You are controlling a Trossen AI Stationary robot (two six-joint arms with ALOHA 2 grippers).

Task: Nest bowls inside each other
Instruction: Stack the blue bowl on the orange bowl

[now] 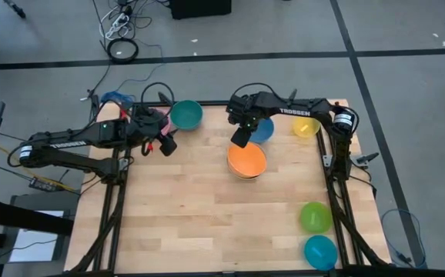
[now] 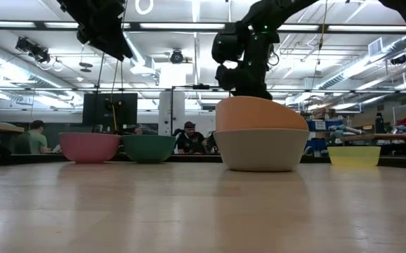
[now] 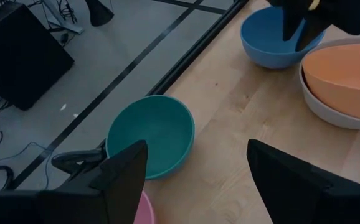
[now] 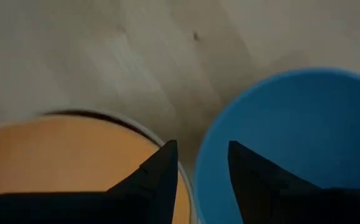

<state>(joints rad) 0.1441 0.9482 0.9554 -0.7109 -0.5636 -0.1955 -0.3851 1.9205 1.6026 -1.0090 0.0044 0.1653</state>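
Nearest the table's front edge, at the right corner, sat the cyan bowl (image 1: pixel 320 251), w/ the lime green bowl (image 1: pixel 315 217) just behind it; the 2 were close but apart.

Mid-table, the orange bowl (image 1: pixel 246 159) sat tilted inside the grey-white bowl (image 2: pixel 263 150), which showed only as a pale rim under it from above. In the low view the orange one leaned, 1 side higher than the other, not fully seated.

The right gripper (image 1: pixel 242 135) hung just above the far edge of that pair, between it and the blue bowl (image 1: pixel 262 130). Its fingers (image 4: pixel 158 180) stood part-open w/ nothing between them; through the gap the right wrist view showed the grey-white rim & bare wood, orange bowl on 1 side, blue on the other.

The left gripper (image 1: pixel 166 144) was over the table's left part, near the far edge, jaws part-open & empty. Just beyond it: the teal bowl (image 1: pixel 185 115) at the far edge, and the pink bowl (image 2: pixel 90 147) beside it, mostly hidden under the left arm from above.

Far right corner: the yellow bowl (image 1: pixel 306 127), alone, next to the right arm's base.

Behind the table, 2 or 3 seated people (image 2: pixel 31 136) were in the room.
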